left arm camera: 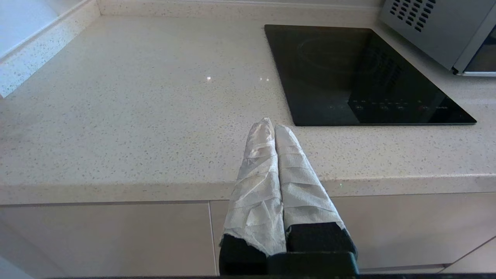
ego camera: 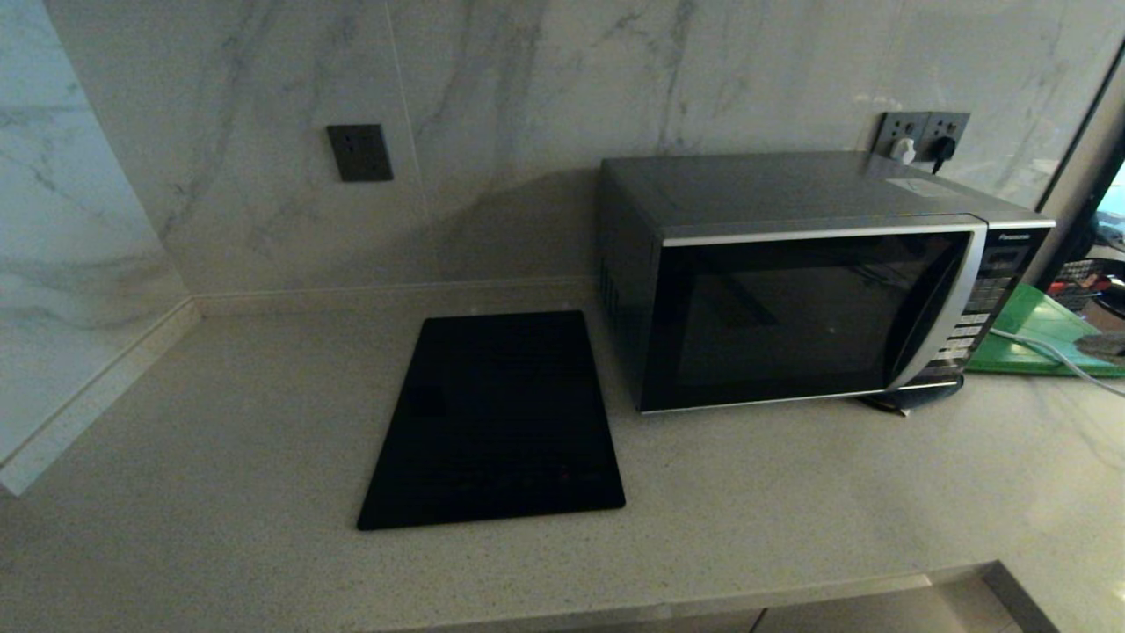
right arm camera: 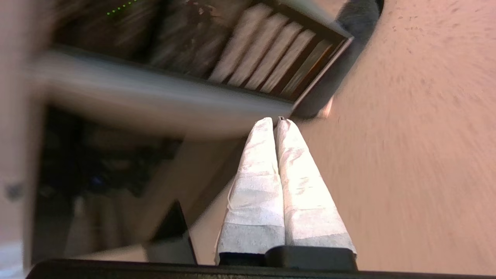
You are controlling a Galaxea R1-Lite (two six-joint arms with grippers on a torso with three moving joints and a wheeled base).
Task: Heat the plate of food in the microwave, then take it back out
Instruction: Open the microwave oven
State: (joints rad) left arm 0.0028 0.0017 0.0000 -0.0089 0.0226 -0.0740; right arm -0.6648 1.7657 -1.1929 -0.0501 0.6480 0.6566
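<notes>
The microwave (ego camera: 791, 299) stands at the back right of the counter with its dark glass door shut; one vented corner of the microwave (left arm camera: 438, 27) shows in the left wrist view. The plate of food is out of view. Neither arm shows in the head view. My left gripper (left arm camera: 271, 126) is shut and empty, its white-wrapped fingers hanging over the counter's front edge, well left of the microwave. My right gripper (right arm camera: 276, 121) is shut and empty too, over a speckled surface beside a blurred dark frame with pale slats (right arm camera: 271, 50).
A flat black slab (ego camera: 497, 422) lies on the counter left of the microwave and shows as a black slab (left arm camera: 364, 77) ahead of my left gripper. A green board (ego camera: 1037, 338) and a white cable (ego camera: 1046, 352) lie right of the microwave. Marble walls close the back and left.
</notes>
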